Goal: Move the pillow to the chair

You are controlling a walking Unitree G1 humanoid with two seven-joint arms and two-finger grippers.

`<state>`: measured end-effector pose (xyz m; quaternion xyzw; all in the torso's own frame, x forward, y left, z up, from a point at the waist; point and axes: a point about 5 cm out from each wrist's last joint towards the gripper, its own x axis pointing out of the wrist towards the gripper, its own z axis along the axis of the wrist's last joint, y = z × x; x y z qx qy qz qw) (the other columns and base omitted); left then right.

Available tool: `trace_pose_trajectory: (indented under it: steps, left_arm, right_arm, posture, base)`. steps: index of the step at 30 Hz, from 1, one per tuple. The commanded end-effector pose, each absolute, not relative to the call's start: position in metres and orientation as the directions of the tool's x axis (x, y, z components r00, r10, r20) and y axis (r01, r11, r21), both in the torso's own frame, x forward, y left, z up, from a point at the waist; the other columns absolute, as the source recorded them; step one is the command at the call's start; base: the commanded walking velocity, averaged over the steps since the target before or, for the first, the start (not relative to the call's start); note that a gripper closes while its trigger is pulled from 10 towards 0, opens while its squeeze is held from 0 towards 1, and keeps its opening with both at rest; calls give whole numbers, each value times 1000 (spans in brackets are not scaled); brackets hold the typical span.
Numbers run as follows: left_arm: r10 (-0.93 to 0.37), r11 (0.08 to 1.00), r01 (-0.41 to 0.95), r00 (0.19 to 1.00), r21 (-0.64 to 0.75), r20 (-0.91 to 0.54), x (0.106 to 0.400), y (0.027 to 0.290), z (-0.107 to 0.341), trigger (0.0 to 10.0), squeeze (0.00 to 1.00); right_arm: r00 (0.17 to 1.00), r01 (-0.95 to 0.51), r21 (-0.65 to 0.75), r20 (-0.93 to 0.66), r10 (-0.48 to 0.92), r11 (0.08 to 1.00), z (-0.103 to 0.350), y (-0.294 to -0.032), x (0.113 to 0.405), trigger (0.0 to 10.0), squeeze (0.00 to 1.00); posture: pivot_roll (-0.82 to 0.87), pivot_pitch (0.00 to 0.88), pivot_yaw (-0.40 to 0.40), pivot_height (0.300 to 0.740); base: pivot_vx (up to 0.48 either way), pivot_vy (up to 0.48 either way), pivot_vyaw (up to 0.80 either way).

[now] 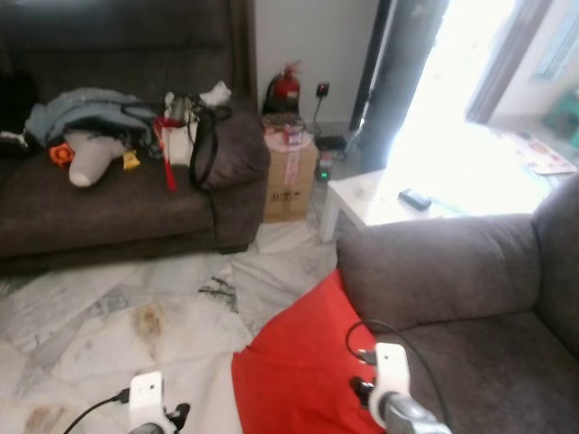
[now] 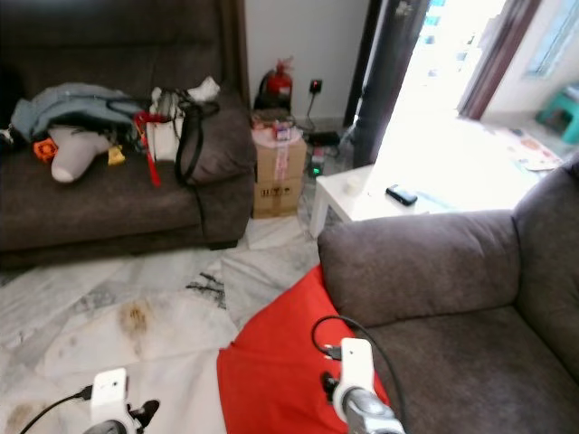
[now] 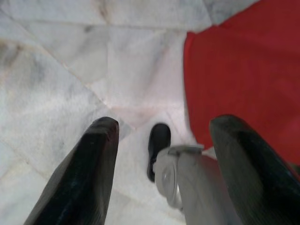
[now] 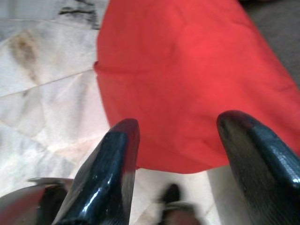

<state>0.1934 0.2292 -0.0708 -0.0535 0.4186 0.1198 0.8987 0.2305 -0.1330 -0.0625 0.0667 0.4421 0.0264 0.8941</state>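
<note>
The red pillow lies on the marble floor, leaning against the front of the grey armchair on my right. My left gripper hangs open above the floor, just left of the pillow, with nothing between its fingers. My right gripper is open too and hovers over the pillow's near edge without touching it. In the left eye view the left wrist and the right wrist show at the bottom edge, either side of the pillow.
A dark sofa at the back left holds clothes and a bag. Beside it stand a cardboard box and a fire extinguisher. A low white table stands behind the armchair, near the bright doorway.
</note>
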Motion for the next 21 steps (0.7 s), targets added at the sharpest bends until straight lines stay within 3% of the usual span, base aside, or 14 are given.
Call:
trace_pose_trajectory:
  steps: [1, 13, 21]
  left_arm:
    - [157, 968, -251, 624, -7, -765, 195, 223, -72, 10000, 0]
    - [157, 968, -251, 626, -7, -764, 194, 223, -72, 10000, 0]
    - [173, 977, -213, 693, 31, -700, 199, 225, -66, 10000, 0]
  right_arm:
    - [607, 33, 114, -791, 71, 993, -64, -146, 228, 10000, 0]
    - [607, 31, 113, -792, 71, 993, -64, -146, 228, 10000, 0]
    - [657, 197, 193, -754, 17, 961, -64, -146, 227, 10000, 0]
  posture:
    - [97, 6, -55, 740]
    - [97, 7, -55, 740]
    - [93, 13, -48, 740]
  base:
    - [0, 0, 0]
    - [0, 0, 0]
    - [0, 0, 0]
